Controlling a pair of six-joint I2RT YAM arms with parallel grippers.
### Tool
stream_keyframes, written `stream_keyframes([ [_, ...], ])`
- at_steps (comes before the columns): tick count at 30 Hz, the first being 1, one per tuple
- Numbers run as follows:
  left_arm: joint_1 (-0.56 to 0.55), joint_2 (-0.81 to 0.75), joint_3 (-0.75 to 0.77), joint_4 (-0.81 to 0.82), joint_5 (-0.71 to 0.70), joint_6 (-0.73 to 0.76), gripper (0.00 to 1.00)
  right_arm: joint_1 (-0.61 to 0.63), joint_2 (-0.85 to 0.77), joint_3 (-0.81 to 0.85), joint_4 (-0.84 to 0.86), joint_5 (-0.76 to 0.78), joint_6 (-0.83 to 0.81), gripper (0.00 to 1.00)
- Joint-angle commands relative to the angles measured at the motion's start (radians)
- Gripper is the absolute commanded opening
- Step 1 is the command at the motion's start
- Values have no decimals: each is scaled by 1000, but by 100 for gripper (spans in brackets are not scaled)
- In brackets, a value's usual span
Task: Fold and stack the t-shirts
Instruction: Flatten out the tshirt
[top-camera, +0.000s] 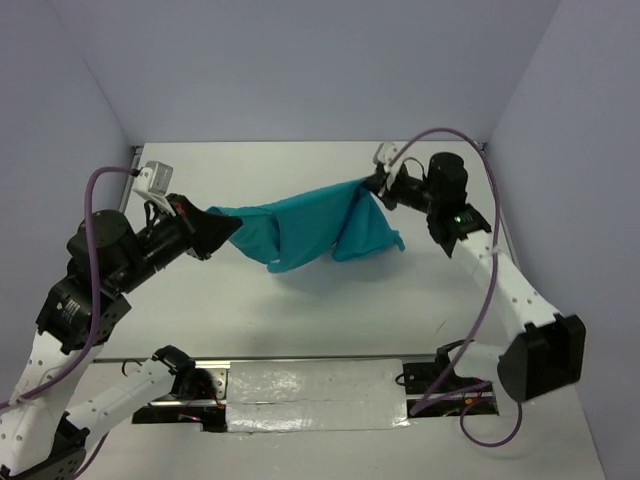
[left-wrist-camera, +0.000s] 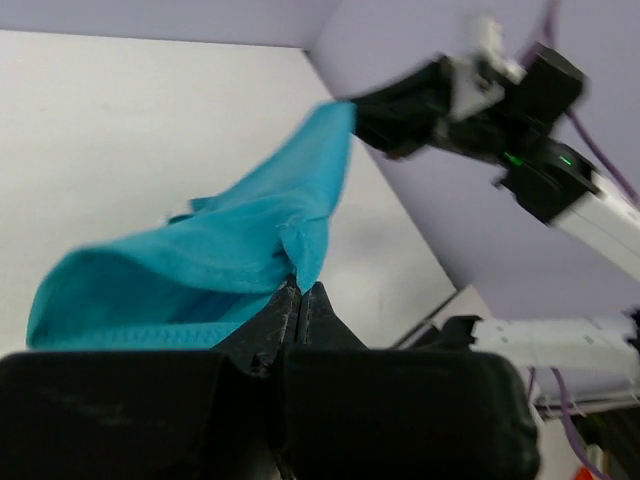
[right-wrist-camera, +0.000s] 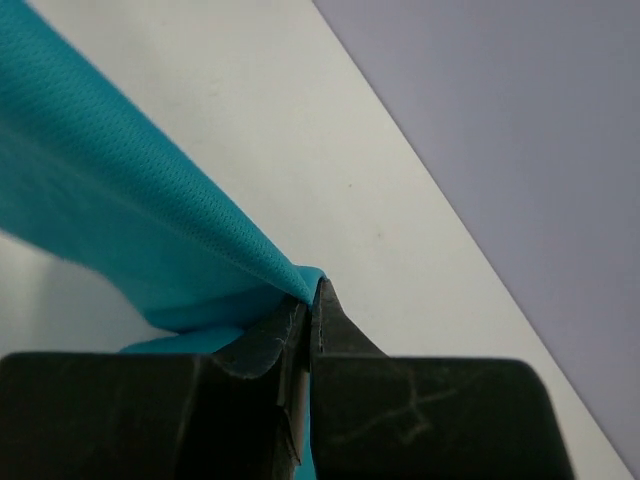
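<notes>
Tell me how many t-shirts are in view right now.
1. The teal t-shirt hangs over the table, pinched between the left pincer and the right pincer. No second one shows in any view.

t-shirt (right-wrist-camera: 100, 170) cut off by the picture's left edge just beyond the right gripper (right-wrist-camera: 312, 292), its pinched corner hidden between the pressed-together tips of the left gripper (left-wrist-camera: 300, 292), right arm (left-wrist-camera: 545, 160) blurred far beyond that claw
</notes>
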Motion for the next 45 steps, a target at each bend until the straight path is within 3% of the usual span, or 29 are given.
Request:
stream_keyframes([
  [1,4,13,60,150,159,17,0,-8,151,163,109,31,96,3],
  [6,4,46,139,167,214,20,0,17,377,457,50,60,101,6],
  [10,6,75,128,55,98,46,0,104,587,634,-99,66,30,9],
  [19,4,13,-121,-13,-17,14,0,245,787,616,-171,163,-116,14],
  [22,6,-24,-203,-22,-61,-11,0,279,864,651,-173,191,-96,23],
  [25,6,-43,-249,-54,-137,-34,0,298,925,744,-185,234,-35,51],
  [26,4,-43,-258,-62,-157,-38,0,298,930,761,-200,232,-21,53],
  [31,6,5,-262,-111,-256,-58,0,272,829,737,-275,203,-54,64],
  [34,4,28,-266,-113,-289,-68,0,246,706,599,-318,180,-62,69],
  [40,10,26,-281,-112,-304,-75,0,239,438,299,-400,79,-65,70],
  [45,11,16,-295,-100,-280,-78,0,307,352,87,-391,99,-68,69],
])
